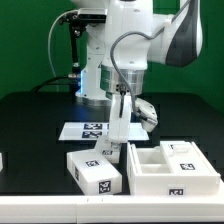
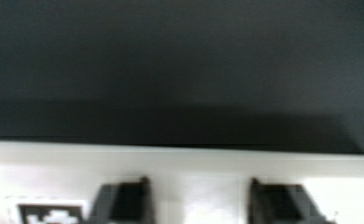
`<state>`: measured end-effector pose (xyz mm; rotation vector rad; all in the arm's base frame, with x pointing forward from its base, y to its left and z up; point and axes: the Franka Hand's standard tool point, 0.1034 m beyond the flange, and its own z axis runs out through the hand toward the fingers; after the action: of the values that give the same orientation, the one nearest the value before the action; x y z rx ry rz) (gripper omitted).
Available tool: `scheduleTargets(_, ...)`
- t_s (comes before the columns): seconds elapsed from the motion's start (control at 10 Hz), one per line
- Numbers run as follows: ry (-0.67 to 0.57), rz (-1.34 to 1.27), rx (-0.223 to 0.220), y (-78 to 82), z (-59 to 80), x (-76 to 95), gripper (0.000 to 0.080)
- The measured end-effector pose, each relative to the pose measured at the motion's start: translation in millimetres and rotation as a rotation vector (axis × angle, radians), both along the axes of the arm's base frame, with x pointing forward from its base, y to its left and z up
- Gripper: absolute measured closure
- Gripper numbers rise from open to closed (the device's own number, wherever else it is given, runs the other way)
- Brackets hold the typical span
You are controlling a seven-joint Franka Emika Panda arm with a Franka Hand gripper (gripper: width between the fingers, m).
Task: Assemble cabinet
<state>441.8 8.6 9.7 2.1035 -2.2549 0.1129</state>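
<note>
Pincer (image 2: pixel 198 186) is standing apart: both dark fingers (image 2: pixel 122 200) are showing in the wrist view with a wide gap, and nothing is looking clamped between them. A white piece (image 2: pixel 197 158) carrying a tag (image 2: pixel 47 212) is lying just beyond the tips; whether they are touching it, cannot tell.

Exterior view: the arm (image 1: pixel 135 40) is reaching down at centre. A solid white block (image 1: pixel 95 170) is sitting near, about seven o'clock from the pincer. The marker board (image 1: pixel 88 128) is lying behind the pincer on the dark bench (image 1: pixel 35 125). The cabinet (image 1: pixel 150 178) is sitting at four o'clock, apart from the pincer, open side up, compartments showing. A smaller tagged piece (image 1: pixel 182 150) is appearing to rest over the cabinet's right side.

Handling, as a judgement: thin plastic walls, so probably light, fairly stiff, smooth, and apt to be skating on the bench if nudged. Too broad to span. I am favouring a pinch across one wall or divider, near a corner where it is flexing least, clear of the tags.
</note>
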Motion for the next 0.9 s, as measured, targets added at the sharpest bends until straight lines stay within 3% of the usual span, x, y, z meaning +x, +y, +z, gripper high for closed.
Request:
scheduleTargets(0.1, 0.0, 0.0, 0.0, 0.0, 0.0, 0.0, 0.0697)
scheduleTargets(0.2, -0.005, 0.0, -0.001, -0.6, 0.8, 1.2, 0.0735)
scheduleTargets(0.6, -0.004, 0.01, 0.002, -1.5, 3.1, 1.3, 0.0735)
scheduleTargets(0.7, -0.007, 0.013, 0.027, -0.2, 14.2, 1.3, 0.0735)
scheduleTargets(0.9, 0.021, 0.026, 0.095, 31.8, 34.2, -3.1, 0.0735)
